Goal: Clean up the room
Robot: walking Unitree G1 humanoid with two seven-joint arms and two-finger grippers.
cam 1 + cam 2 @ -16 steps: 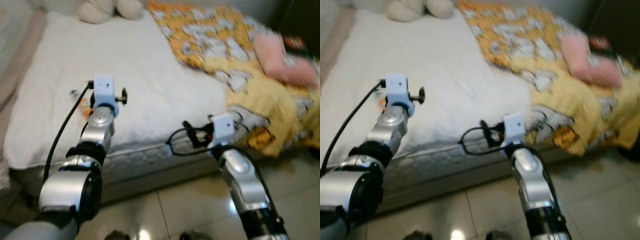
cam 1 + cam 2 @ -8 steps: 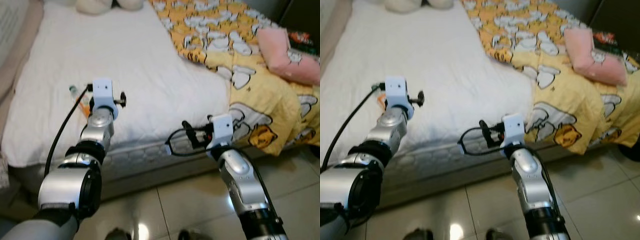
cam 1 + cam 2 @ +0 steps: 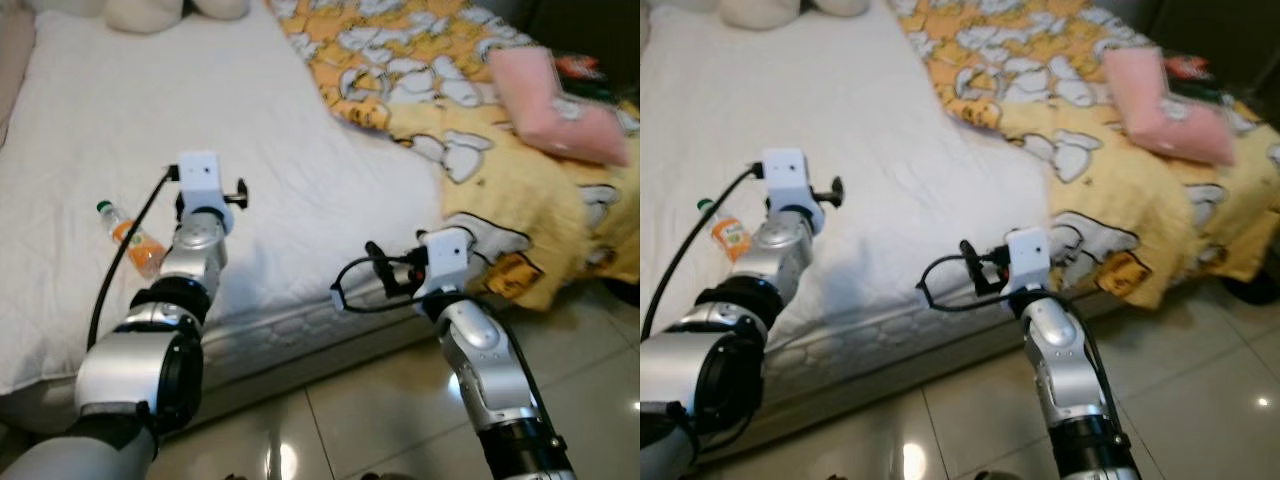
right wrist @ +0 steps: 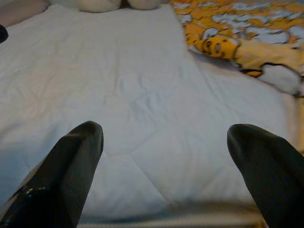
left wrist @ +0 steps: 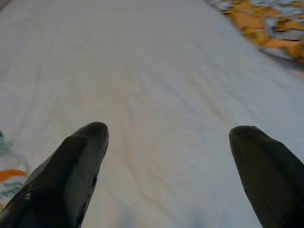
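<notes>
bottle (image 3: 130, 238) now shows clear of the left pincer (image 5: 166, 180), both pincers gaping, empty.

The white bed sheet (image 3: 300, 170) looked like matt quilted cloth, the yellow blanket (image 3: 500, 150) was soft printed fabric, the bottle (image 3: 132, 238) clear plastic, and the floor tiles (image 3: 380, 410) glossy.

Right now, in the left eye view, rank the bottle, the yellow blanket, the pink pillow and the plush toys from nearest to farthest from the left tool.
1. Bottle, on the white sheet just left of the left tool.
2. Yellow blanket, to its right.
3. Plush toys, at the bed's far end.
4. Pink pillow, far right on the blanket.
</notes>
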